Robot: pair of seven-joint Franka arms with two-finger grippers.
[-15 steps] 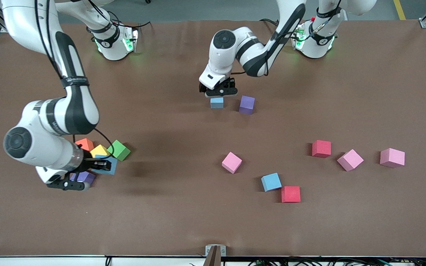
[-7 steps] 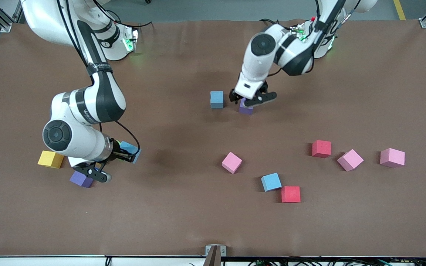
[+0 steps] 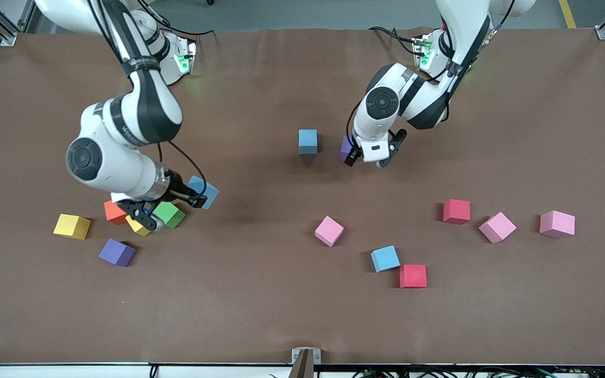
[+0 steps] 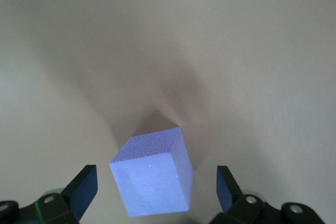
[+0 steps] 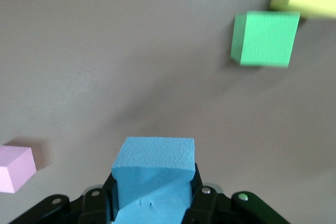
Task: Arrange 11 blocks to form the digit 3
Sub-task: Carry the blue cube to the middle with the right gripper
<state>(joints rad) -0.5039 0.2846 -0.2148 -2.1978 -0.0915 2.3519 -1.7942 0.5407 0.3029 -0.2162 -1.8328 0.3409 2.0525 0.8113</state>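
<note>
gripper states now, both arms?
Left gripper: open, above the purple block, not gripping.
Right gripper: shut on a light blue block, in the air.

Purple block (image 4: 153,177): matt foam, finely pebbled faces.
Light blue block (image 5: 153,174): same grainy foam, dull.
Green block (image 5: 264,39): matt, no shine.
Table (image 3: 292,310): brown matt covering, smooth.
Arm shells: glossy white plastic.
</note>
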